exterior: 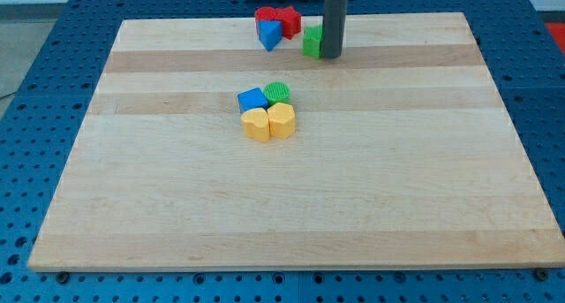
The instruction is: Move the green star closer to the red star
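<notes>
The green star [312, 41] lies near the view's top edge of the board, partly hidden by my rod. My tip [331, 55] sits right against its right side, touching or nearly so. The red star [289, 20] lies just up and left of the green star, a small gap between them. A second red block [266, 18] and a blue triangular block [270, 35] sit against the red star's left side.
A cluster near the board's middle holds a blue cube [252, 100], a green round block [277, 92], and two yellow blocks [256, 124] [282, 121]. The wooden board [291, 206] rests on a blue perforated table.
</notes>
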Available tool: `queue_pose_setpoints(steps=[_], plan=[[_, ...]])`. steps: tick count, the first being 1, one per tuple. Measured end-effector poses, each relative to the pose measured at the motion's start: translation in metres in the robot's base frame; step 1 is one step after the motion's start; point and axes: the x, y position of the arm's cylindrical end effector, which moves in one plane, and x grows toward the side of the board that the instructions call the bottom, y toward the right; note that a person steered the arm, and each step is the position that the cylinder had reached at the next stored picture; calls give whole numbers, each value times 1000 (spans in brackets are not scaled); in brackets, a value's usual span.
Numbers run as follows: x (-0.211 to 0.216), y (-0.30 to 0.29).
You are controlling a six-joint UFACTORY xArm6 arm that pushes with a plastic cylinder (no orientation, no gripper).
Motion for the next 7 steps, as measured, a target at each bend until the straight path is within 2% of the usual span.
queue_pose_setpoints(steps=[2,7], plan=[[-20,0],[-22,-31]])
